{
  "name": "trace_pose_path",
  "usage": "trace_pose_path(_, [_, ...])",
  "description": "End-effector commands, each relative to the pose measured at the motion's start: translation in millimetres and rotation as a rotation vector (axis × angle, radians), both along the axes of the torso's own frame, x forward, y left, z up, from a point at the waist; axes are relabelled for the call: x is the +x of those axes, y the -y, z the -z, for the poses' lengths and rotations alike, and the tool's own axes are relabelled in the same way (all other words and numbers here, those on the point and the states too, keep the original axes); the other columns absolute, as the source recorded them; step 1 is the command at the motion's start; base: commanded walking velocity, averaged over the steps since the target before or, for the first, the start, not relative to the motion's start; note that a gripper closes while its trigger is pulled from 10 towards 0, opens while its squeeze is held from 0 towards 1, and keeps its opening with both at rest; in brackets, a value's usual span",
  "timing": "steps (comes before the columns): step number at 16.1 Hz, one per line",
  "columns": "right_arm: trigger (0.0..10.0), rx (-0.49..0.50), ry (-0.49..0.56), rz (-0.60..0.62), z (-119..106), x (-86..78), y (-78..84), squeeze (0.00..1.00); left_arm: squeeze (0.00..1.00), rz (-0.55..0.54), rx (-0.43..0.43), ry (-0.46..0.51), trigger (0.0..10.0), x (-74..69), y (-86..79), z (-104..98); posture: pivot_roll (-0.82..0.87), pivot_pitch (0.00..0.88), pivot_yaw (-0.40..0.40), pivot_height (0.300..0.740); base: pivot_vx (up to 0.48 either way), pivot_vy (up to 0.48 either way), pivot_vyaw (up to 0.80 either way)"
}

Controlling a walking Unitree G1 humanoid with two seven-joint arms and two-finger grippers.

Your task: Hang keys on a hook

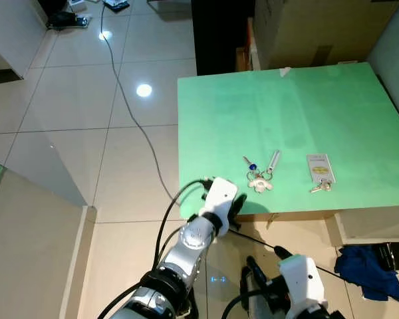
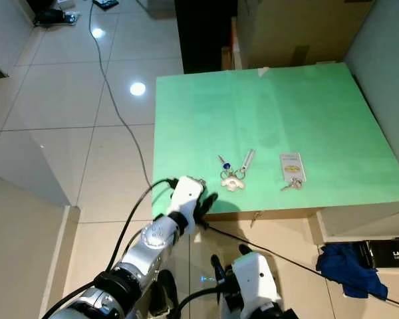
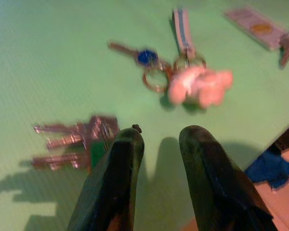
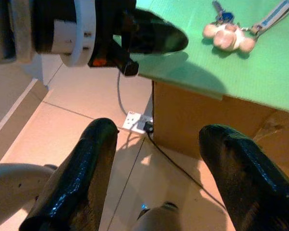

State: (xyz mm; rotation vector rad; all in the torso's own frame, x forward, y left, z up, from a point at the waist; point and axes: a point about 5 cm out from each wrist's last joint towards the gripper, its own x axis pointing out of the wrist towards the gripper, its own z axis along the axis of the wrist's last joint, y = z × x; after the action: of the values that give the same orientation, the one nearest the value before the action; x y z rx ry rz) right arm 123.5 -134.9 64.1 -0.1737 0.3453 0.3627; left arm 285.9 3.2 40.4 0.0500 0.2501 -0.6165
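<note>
Fingers (image 3: 125,159) of the left gripper (image 3: 159,144) stand slightly parted and empty, low over the near edge of the green table (image 1: 332,100). Just beyond their tips, in the left wrist view, lies a blurred bunch of plain keys (image 3: 77,142); the fingertips do not touch it. The right gripper (image 4: 164,159) hangs in front of the table's near edge over the tiled floor (image 1: 66,133), its fingers spread wide and holding nothing.

Past the plain keys, farther onto the table, lies a key ring (image 1: 261,174) with a blue-headed key, a striped strap and a pale plush charm. Beside that ring, toward the robot's right, rests a flat white tag with keys (image 1: 320,171) — well apart from either gripper. A black cable (image 1: 130,113) runs across the floor off the table's left side; a blue cloth (image 1: 369,266) lies on the floor by the table's near right corner. No hook can be made out.

Step in hand, as judged: approach for the pick-up — no keys yet lifted. The next move calls for settling the left fingers around a bunch, closing, then locating a hook.
</note>
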Motion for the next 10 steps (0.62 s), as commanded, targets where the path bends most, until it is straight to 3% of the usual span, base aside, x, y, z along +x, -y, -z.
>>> trace_pose_path(1, [10.0,0.001,-0.032,-0.004,1,-9.8,-2.7,0.00,0.00,0.044,-0.026,0.037,10.0,10.0,35.1,-26,-0.37,0.302,0.122,0.732,0.000,0.000,0.00])
trace_pose_path(2, [10.0,0.000,-0.035,-0.001,2,-11.0,-2.6,0.00,0.00,0.038,-0.024,0.039,10.0,11.7,36.0,-27,-0.37,0.302,0.123,0.732,0.000,0.000,0.00])
trace_pose_path(3, [10.0,0.000,-0.036,0.001,2,-11.7,-2.6,0.00,1.00,0.034,-0.035,0.046,10.0,13.7,37.6,-31,-0.38,0.302,0.125,0.732,0.000,0.000,0.00])
trace_pose_path(6, [10.0,-0.001,-0.038,0.024,2,-13.6,-1.2,0.00,1.00,0.050,-0.118,0.125,10.0,20.8,46.4,-55,-0.38,0.298,0.133,0.732,0.000,0.000,0.00])
trace_pose_path(10, [10.0,0.002,-0.044,0.032,4,-16.0,-1.2,0.00,1.00,0.063,-0.196,0.127,10.0,21.6,48.5,-67,-0.38,0.284,0.138,0.732,0.000,0.000,0.00])
